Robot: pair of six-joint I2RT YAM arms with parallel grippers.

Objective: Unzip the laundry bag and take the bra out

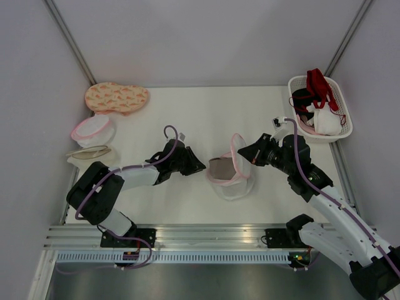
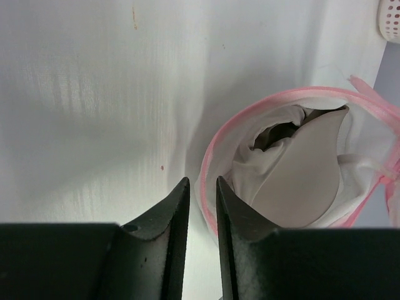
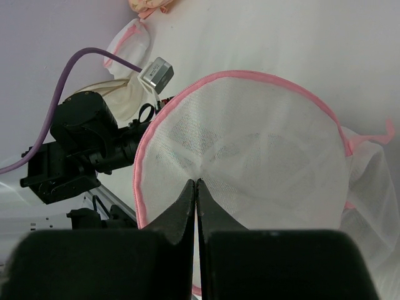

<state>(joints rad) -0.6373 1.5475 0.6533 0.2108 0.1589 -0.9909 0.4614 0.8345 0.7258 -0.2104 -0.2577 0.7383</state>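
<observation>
The laundry bag (image 1: pixel 232 181) lies at the table's middle, unzipped, with its pink-rimmed mesh lid (image 1: pixel 238 154) lifted upright. My right gripper (image 1: pixel 247 152) is shut on the lid's mesh, pinching it at the centre (image 3: pixel 196 182). The taupe bra (image 1: pixel 219 167) sits inside the open bag; its smooth cup (image 2: pixel 303 181) shows in the left wrist view within the pink rim (image 2: pixel 211 156). My left gripper (image 1: pixel 200 167) is just left of the bag's opening. Its jaws (image 2: pixel 201 182) are narrowly apart and empty, the right fingertip close to the rim.
A white basket (image 1: pixel 344 125) with red, black and white garments stands at the back right. At the left are an orange patterned bag (image 1: pixel 117 97), a fuller pink-rimmed bag (image 1: pixel 94 130) and a beige-rimmed bag (image 1: pixel 87 152). Walls enclose the table.
</observation>
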